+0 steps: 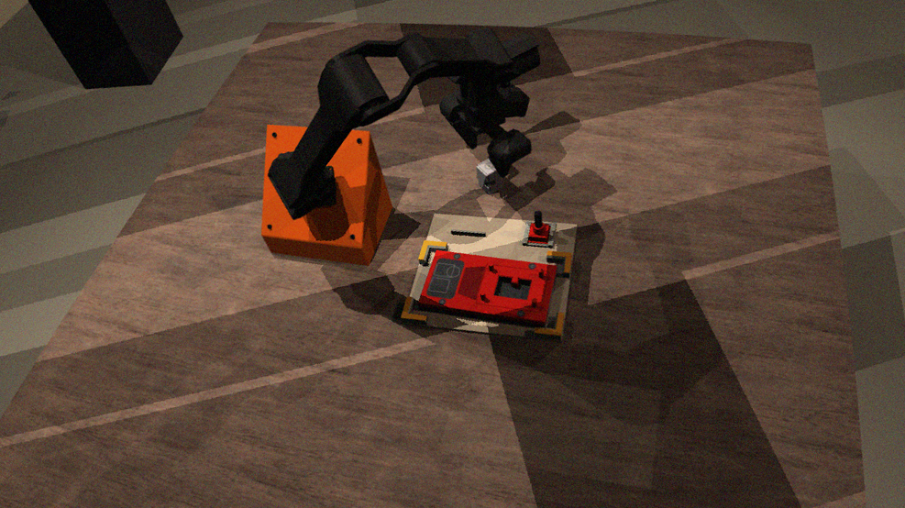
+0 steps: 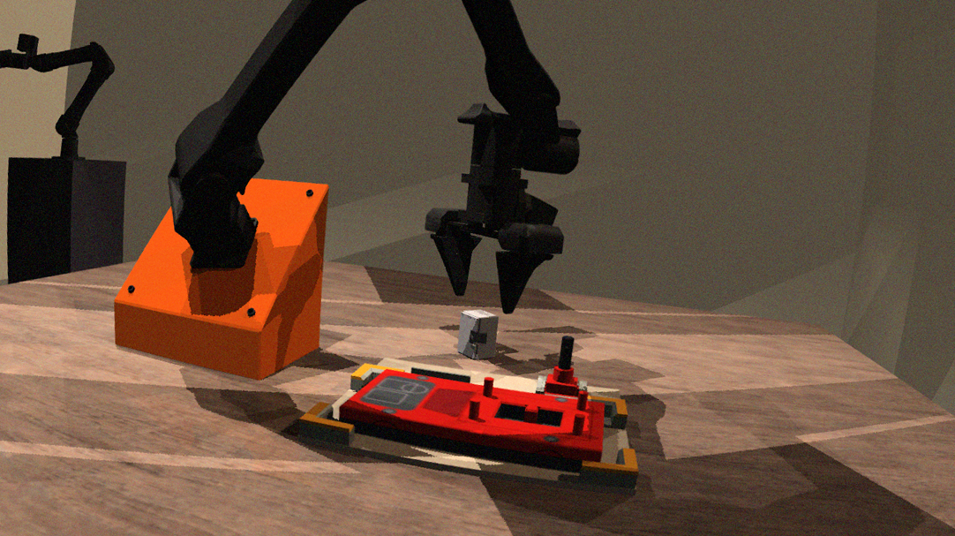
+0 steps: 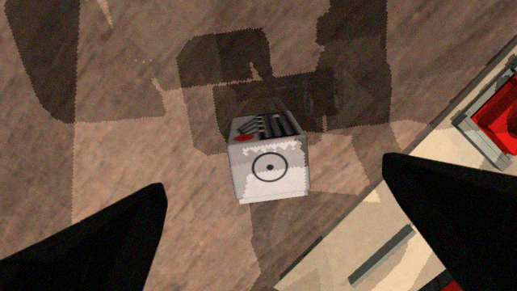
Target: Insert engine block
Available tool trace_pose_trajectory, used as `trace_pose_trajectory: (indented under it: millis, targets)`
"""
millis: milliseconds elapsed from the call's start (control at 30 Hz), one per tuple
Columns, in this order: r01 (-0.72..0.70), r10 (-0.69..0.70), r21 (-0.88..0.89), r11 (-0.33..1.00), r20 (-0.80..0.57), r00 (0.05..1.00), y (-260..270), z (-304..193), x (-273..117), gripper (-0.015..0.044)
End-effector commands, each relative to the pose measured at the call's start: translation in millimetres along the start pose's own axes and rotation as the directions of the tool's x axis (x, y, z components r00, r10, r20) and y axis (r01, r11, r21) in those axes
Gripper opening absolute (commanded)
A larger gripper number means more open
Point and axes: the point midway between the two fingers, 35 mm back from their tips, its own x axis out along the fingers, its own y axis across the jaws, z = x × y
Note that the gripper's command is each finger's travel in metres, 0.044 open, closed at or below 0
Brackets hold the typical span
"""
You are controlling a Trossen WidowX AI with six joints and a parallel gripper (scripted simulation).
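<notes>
So the block (image 1: 486,175) (image 2: 477,335) (image 3: 270,167) is sitting on the table (image 1: 266,452) (image 2: 171,489) (image 3: 121,162) below the wide-open, empty fingers (image 1: 490,153) (image 2: 484,304), not in the car body (image 1: 481,276) (image 2: 465,418) beside them, so lifting, slotting it rib-side, seating and backing off all look left to do imo.

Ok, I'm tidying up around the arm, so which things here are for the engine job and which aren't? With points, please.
For the job:
- engine block (image 1: 486,176) (image 2: 477,335) (image 3: 269,167)
- car body (image 1: 474,286) (image 2: 447,402)
- gripper (image 1: 486,148) (image 2: 483,304) (image 3: 274,179)

Apparently not needed:
- red piece with black post (image 1: 539,231) (image 2: 563,379) (image 3: 498,117)
- second arm behind (image 2: 88,88)
</notes>
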Motion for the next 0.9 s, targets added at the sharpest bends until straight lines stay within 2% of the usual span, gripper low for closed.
trace_pose_trajectory:
  millis: [0, 867]
  targets:
    - [0.004, -0.004, -0.01, 1.0, -0.007, 1.0, 0.7, -1.4, 8.1, 0.044]
    - [0.005, -0.005, -0.005, 1.0, -0.01, 1.0, 0.5, -3.1, 49.5, 0.044]
